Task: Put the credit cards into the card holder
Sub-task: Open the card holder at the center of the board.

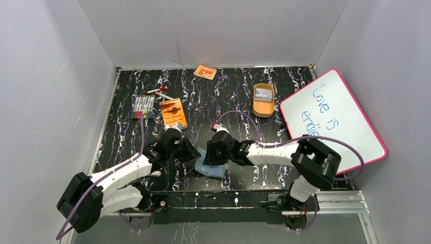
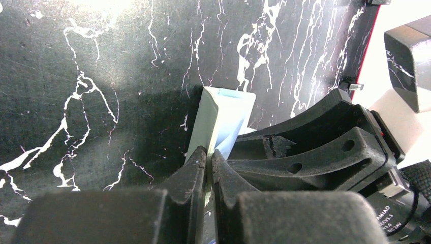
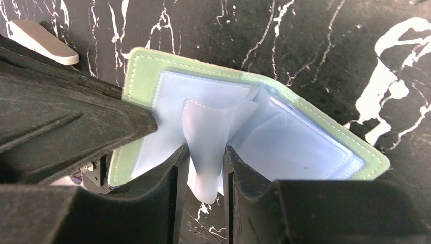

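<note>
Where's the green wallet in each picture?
Top external: card holder low in the middle, near the front edge.
Left wrist: card holder at the centre, green flap showing.
Right wrist: card holder fills the middle, opened, blue sleeves showing.
Shared landmark: black marbled table underneath.

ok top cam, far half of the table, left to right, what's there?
marker set → orange booklet → orange-and-white packet → tan tray → whiteboard
</note>
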Available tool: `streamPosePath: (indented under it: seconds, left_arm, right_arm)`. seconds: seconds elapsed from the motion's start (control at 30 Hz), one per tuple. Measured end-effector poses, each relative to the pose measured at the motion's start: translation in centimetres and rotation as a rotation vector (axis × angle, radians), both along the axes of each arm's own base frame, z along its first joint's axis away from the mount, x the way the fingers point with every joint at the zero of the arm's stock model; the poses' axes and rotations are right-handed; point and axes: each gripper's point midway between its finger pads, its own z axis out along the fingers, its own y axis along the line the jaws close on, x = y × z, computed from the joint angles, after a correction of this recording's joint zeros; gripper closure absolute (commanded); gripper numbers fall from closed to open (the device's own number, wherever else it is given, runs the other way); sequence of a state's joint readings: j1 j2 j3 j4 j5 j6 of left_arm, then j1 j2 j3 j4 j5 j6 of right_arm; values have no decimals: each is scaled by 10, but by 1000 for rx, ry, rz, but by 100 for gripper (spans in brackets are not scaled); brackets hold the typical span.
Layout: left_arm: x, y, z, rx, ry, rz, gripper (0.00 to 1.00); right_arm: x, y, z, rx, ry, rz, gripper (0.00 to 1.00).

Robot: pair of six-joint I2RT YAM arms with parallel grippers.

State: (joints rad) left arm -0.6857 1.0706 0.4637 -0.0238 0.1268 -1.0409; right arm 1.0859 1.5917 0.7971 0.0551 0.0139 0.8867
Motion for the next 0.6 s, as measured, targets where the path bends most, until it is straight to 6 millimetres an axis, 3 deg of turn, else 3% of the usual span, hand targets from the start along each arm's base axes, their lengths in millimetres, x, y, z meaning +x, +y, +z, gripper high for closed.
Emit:
streamPosePath:
  seconds: [0.2,0.43,0.6]
  left_arm:
    - [0,1,1,1,-3,3,100]
    - [-4,6,2,3,-1,21,100]
    - [-5,8,3,-9,3,44,100]
  right_arm:
    - [0,-16,-2,-14,-10,-26,59]
    - [4,-41,2,-29,-28,-83,40]
    - [2,-57,22,2,-71,-101,34]
